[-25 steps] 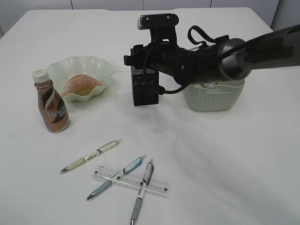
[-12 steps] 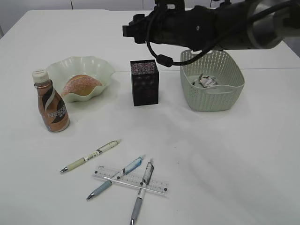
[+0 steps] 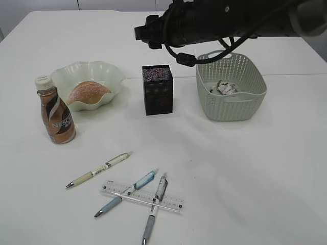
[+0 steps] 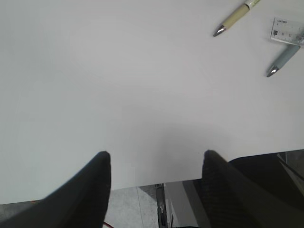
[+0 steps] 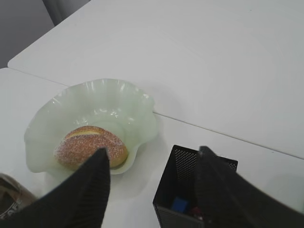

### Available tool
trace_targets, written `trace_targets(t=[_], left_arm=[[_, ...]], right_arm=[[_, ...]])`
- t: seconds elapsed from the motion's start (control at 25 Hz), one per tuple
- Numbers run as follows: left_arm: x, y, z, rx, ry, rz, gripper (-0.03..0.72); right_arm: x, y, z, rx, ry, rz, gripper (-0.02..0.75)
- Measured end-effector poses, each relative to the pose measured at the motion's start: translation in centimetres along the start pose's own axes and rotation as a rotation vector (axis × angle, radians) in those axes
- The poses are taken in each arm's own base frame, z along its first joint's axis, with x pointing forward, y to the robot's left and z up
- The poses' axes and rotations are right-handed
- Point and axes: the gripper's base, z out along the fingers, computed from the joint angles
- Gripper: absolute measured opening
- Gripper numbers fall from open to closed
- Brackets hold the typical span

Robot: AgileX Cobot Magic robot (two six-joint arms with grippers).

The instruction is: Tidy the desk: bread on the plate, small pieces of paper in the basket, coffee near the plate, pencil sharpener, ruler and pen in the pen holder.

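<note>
White desk (image 3: 245,168): both grippers, left (image 4: 154,159) and right (image 5: 152,164), open and empty. Crossed pens (image 3: 153,204) on ruler (image 3: 141,195) risk scattering.

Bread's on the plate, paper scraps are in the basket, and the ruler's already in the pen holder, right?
Not the ruler: the exterior view shows it flat on the table among the pens, not in the pen holder. The bread is on the plate and paper scraps are in the basket.

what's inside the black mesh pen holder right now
The right wrist view looks down into the black mesh pen holder: a small blue object and something reddish sit near the bottom. The right hand's fingers hide the rest.
</note>
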Motion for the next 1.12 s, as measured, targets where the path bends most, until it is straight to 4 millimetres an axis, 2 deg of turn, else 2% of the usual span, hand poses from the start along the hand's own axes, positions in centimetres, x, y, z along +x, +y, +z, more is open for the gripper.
trace_targets(t=[0.24, 0.44, 0.72, 0.92, 1.12], left_arm=[[0.2, -0.1, 0.0, 0.013, 0.019, -0.008, 0.444], [0.2, -0.2, 0.0, 0.025, 0.023, -0.012, 0.444], [0.3, -0.9, 0.0, 0.098, 0.032, -0.039, 0.444], [0.3, -1.4, -0.1, 0.15, 0.039, -0.058, 0.443], [0.3, -1.5, -0.1, 0.168, 0.041, -0.064, 0.443]], right_arm=[[-1.5, 0.5, -2.6, -0.028, 0.055, -0.011, 0.418], [-3.2, 1.2, -6.6, -0.067, 0.137, -0.022, 0.418], [-3.8, 2.1, -11.5, -0.131, 0.314, -0.027, 0.418], [-3.5, 2.7, -13.8, -0.189, 0.437, -0.005, 0.418], [-2.1, 2.9, -14.9, -0.224, 0.623, -0.016, 0.418]])
